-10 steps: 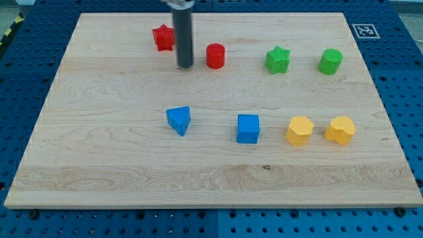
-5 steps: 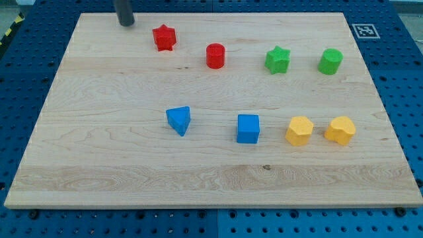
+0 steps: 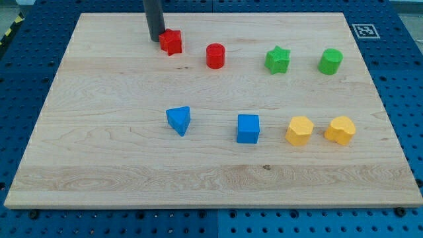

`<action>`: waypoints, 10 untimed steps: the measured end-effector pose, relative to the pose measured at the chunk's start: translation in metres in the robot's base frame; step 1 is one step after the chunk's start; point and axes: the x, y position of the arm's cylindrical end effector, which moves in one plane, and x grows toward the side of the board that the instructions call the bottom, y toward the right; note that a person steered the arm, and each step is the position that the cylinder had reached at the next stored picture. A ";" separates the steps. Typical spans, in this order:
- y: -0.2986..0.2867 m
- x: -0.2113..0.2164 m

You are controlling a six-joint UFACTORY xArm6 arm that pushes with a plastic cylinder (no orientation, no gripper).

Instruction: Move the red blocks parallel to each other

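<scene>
**Tip at the far-left shoulder of the red star**

The wooden desk [image 3: 99, 165] carries two loose rows of blocks. In the near row, left to right, sit a blue wedge [image 3: 178, 120], a blue cube [image 3: 248, 128] and two yellow blocks [image 3: 299, 130] [image 3: 340, 129]. In the far row, on the right, stand a green star [image 3: 277, 59] and a green cylinder [image 3: 330, 61].

The red pair lies at the far left of that far row. The red cylinder [image 3: 215, 55] stands near the red star [image 3: 171, 41] but apart from it, to its right and a little nearer to the viewer.

There is no gripper here, so nothing opens, closes or holds; the arm ends in a dark rod. The tip [image 3: 156, 39] sits just left of the star, at its far-left side, touching it or very nearly so.

So the star lies right and slightly near of the tip. A push from there would, I judge, drive it toward the near right, level with the cylinder.
</scene>
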 end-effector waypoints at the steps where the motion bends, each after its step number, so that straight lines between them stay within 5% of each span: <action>1: 0.001 -0.021; 4: 0.066 0.051; 7: 0.116 0.039; 10: 0.059 0.004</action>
